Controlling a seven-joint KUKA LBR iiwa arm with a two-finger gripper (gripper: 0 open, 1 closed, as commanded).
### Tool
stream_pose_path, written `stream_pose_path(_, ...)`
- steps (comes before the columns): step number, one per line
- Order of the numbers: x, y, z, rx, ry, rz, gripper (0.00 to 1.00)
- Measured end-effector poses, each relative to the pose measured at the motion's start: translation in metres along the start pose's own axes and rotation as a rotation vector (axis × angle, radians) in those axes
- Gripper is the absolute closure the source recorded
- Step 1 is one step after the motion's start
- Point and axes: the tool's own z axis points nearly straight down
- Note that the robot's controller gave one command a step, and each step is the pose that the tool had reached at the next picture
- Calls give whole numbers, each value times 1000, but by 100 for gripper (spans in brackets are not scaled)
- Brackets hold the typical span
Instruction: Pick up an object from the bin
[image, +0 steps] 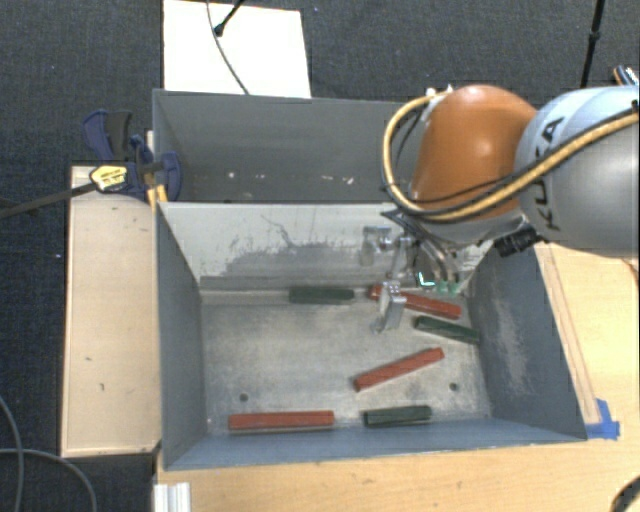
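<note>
The tool (388, 308) is hanging low in the back right of the bin (180, 330); how wide it is standing I cannot tell. A red stick (437, 307) is lying right under it, poking out rightward. Three red sticks (397, 369) and three green sticks (322, 295) are lying there in all.

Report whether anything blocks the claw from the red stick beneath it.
Nothing visible does: the claw sits at the left end of the red stick. A green stick lies close beside it, not across it.
</note>
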Motion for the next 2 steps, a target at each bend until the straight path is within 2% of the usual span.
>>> stream_pose_path(1,40,-56,133,0,2,-69,0)
stream_pose_path(2,36,-54,128,0,-9,-69,100)
